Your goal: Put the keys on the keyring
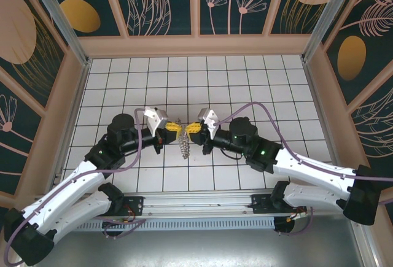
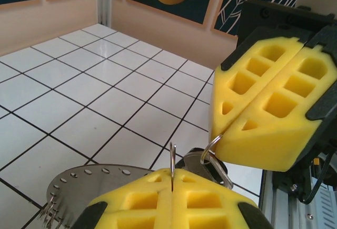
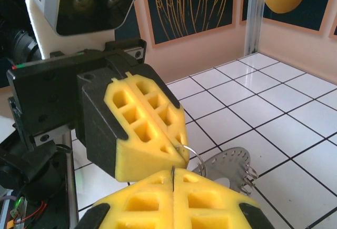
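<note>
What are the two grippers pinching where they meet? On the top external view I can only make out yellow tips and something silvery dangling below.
Observer: In the left wrist view, the left gripper is shut on a thin wire that stands straight up from between its closed jaws.
Operator: And the right one?
Observer: The right gripper is shut too, and a wire loop curls out at its tip.
Operator: What is the dangling piece?
Observer: The right wrist view shows it is a flat metal plate pierced with a row of small holes, with small rings hooked along its edge.
</note>
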{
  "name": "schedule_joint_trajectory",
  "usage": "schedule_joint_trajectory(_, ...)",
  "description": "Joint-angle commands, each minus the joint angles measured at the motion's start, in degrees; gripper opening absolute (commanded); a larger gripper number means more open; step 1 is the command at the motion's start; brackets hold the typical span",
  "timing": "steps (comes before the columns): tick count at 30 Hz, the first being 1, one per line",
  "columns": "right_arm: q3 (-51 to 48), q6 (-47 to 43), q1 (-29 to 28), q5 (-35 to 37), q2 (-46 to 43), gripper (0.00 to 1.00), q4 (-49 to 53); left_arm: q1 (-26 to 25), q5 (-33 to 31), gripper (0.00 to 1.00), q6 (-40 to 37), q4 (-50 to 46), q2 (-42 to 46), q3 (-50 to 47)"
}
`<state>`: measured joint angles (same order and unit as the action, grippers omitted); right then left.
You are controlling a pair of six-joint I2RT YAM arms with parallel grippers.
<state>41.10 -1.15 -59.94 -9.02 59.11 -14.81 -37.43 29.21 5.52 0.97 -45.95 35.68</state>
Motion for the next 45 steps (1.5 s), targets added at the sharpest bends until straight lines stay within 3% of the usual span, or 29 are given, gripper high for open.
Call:
schedule_joint_trajectory(1, 2.52, 0.60, 0.64, 1.23, 0.95, 0.00, -2.52, -0.57, -0.81, 0.00, -1.64, 0.87, -0.19, 2.15)
schedule_joint_trajectory(11, 3.02, 3.77, 3.99, 0.74, 2.17, 0.00, 0.13, -1.37, -2.02, 0.00, -2.44, 0.43, -0.69, 2.55)
schedule_joint_trajectory(27, 0.51, 5.80, 4.29, -3.38, -1.30, 0.00, 1.33, -2.35, -6.07, 0.00, -3.42, -0.12, -2.38, 3.05)
schedule_joint_trajectory(45, 4.16, 6.45, 5.14, -3.27, 3.99, 0.00, 5.84, -3.00, -6.01, 0.00, -3.80, 0.46, -3.09, 2.90)
